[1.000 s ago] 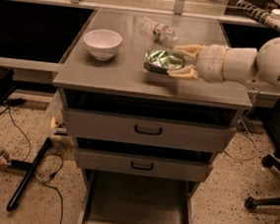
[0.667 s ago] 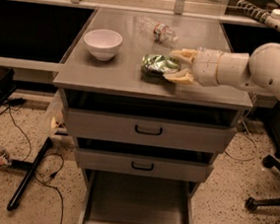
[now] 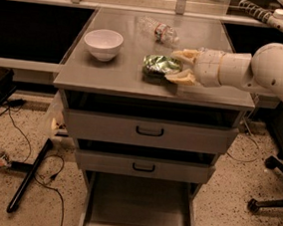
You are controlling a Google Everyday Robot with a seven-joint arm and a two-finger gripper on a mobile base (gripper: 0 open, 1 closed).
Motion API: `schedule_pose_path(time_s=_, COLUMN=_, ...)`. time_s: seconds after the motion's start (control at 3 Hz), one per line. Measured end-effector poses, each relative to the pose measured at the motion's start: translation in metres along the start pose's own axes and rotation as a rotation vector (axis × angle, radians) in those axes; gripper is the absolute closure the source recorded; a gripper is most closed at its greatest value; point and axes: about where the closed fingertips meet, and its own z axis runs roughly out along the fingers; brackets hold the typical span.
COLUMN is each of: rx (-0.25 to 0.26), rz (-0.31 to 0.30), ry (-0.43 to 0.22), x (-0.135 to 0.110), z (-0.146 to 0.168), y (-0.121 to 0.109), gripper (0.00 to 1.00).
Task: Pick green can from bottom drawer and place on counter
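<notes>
green crumpled metal, the can [image 3: 158,66] lies on the counter [image 3: 110,74], towards the front and right of centre. it is well out of the bottom drawer [image 3: 137,209], which stands pulled open below. the gripper [image 3: 176,66] reaches in from the right, just above the top. it is letting go of the can's right end, its two fingers [image 3: 184,79] opening, one behind the can and one in front.

what could go wrong, as i judge it:
- the can seems to lie on its side, so once let go it may roll. the front edge is near, and a roll that way would drop it to the floor or back into the open drawer.
- its dented sides give an uneven grip. a finger may catch on a dent when the gripper parts and drag the can along as the arm backs off.
- a sideways pull-out could sweep the can left towards the bowl [image 3: 103,43]. a straight retreat to the right looks safer.
- the bottle [image 3: 159,30] lies just behind the gripper. a lift that swings backward could knock it and set it rolling.

counted:
- one can
- one bowl
- one bottle
- one gripper
- three drawers, the top two shut, each with one black handle
</notes>
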Motion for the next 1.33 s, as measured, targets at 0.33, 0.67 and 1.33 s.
schedule_pose_path(time_s=0.33, rx=0.000, rz=0.000, ry=0.000, x=0.0000, z=0.0000, y=0.0000, gripper=0.34)
schedule_pose_path(time_s=0.67, rx=0.000, rz=0.000, ry=0.000, x=0.0000, z=0.0001, y=0.0000, gripper=0.11)
schedule_pose_path(time_s=1.33, rx=0.000, rz=0.000, ry=0.000, x=-0.0001, z=0.0001, y=0.0000, gripper=0.00)
